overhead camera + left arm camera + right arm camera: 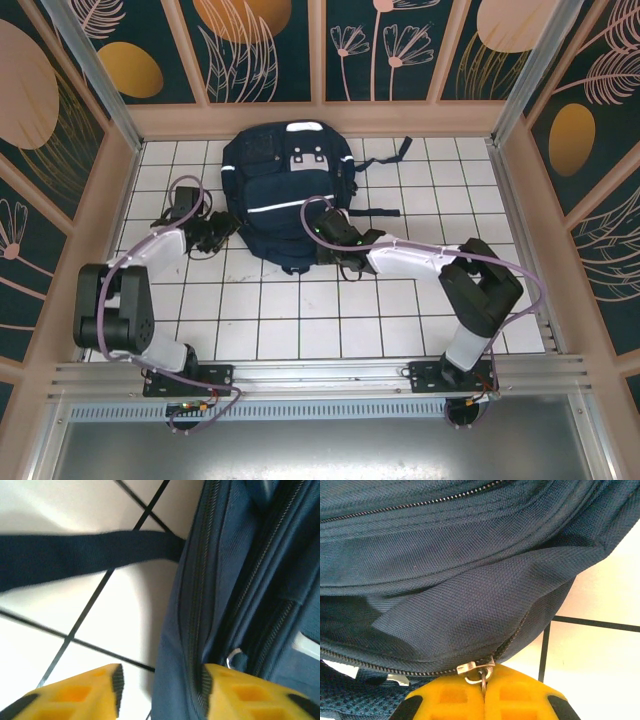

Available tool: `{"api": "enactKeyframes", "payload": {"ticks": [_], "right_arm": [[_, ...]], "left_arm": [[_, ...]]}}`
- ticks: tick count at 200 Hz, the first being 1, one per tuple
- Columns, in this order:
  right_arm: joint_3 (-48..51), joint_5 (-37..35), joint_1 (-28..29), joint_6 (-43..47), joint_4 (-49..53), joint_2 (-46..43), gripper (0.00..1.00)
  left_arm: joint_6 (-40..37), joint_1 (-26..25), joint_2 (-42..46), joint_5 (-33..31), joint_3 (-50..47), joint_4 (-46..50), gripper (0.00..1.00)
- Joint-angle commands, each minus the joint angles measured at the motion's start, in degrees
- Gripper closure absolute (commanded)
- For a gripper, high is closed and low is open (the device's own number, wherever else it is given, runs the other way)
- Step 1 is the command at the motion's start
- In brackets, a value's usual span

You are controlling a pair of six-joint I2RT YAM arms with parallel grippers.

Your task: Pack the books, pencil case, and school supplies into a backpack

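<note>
Navy-blue fabric backpack (290,190) with white reflective stripes lies flat toward the far middle of the white tiled worktop (300,320); the step in hand, I judge, is running its main zip along.

The chief risk sits at the small silver metal zipper pull (476,669); it is pinched only by its ring, at the very tips of the right end effector (484,680), so a tug off the line of the teeth could let it slip free, or drag the limp bag across the tiles instead of moving the slider; the zip also bends round a corner just there, which invites a jam.

Nothing pins the bag firmly; the left end effector (162,680) is released, its yellow fingers (235,690) standing partly apart at the bag's left side, one over bare tile and the other at a side zip, near a dark webbing strap (75,555); whether that finger actually presses the fabric is hard to tell from so close.

The right end effector is clenched, jaws together on the pull, at the bag's near right edge.
</note>
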State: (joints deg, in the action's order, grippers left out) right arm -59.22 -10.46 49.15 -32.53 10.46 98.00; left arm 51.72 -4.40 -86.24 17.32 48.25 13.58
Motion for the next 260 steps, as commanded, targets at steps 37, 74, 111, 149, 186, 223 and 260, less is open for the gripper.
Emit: {"api": "enactKeyframes", "payload": {"ticks": [37, 74, 111, 149, 186, 223, 260], "right_arm": [[-0.91, -0.4, 0.8, -0.6, -1.39, 3.06, 1.0], [-0.22, 0.77, 0.87, 0.17, -3.36, 3.05, 1.0], [0.58, 1.14, 1.03, 1.15, -4.23, 2.41, 1.0], [1.83, 1.67, 1.13, 1.51, -4.93, 1.34, 1.0], [2.35, 1.6, 1.25, 1.68, -4.8, 0.77, 1.0], [2.58, -0.85, 0.93, 2.72, -3.03, 0.0, 1.0], [3.3, -2.41, -1.14, 4.03, -1.16, -1.15, 1.0]], "left_arm": [[18.09, -12.44, 7.43, 1.0, -5.39, -2.35, 0.44], [30.24, -21.43, 6.98, 0.36, -6.33, -9.41, 0.44], [35.18, -27.29, 2.33, -1.57, -2.07, -10.95, 0.44], [39.3, -29.56, -2.7, -3.35, -0.97, -13.27, 0.44], [40.64, -29.76, -4.92, -7.03, 0.05, -12.81, 0.8], [39.26, -29.17, -2.66, -10.04, -0.72, -7.48, 1.0], [37.76, -24.51, 4.39, -10.25, -7.92, -6.55, 1.0]]}}
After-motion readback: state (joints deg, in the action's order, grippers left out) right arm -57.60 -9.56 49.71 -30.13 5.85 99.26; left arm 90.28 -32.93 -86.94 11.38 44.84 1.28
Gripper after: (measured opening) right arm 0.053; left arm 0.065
